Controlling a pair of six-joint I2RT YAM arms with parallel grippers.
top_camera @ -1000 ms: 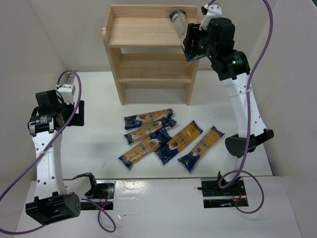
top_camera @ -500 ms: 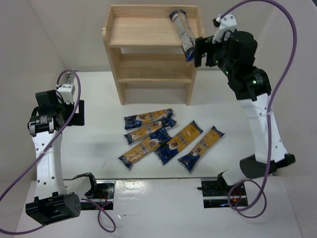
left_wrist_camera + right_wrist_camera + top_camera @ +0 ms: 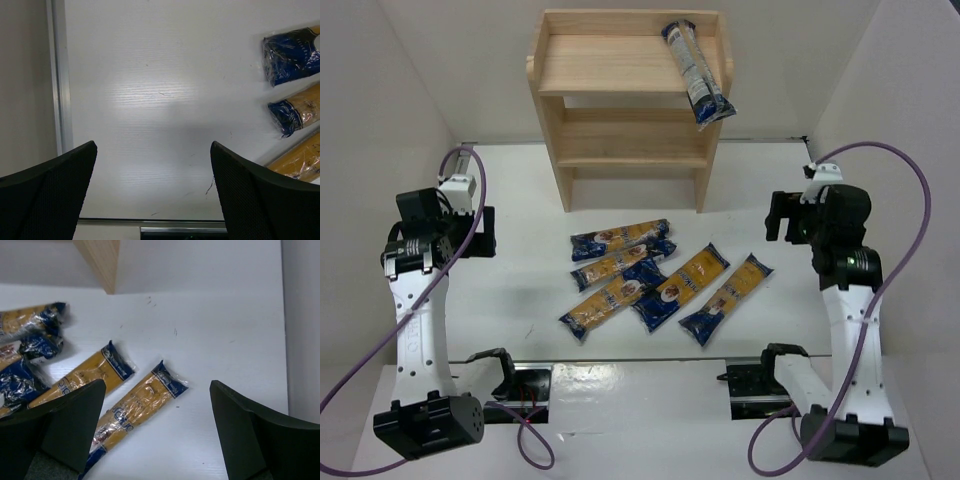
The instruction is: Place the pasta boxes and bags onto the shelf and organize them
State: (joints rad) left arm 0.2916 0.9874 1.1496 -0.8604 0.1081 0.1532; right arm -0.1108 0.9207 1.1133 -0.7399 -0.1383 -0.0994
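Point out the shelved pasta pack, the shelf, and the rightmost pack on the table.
shelved pasta pack (image 3: 694, 70): top external view, its middle.
shelf (image 3: 610, 60): top external view, bare top board.
rightmost pack on the table (image 3: 728, 298): top external view, yellow middle.

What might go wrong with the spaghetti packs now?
The long dark-blue spaghetti pack lies slanted on the top tier of the light wooden shelf. Its near end pokes past the front edge, so it might slip off. The five blue-and-yellow packs on the white table lie in a crooked bunch, some overlapping, so the open right gripper might pinch two together or push one askew.
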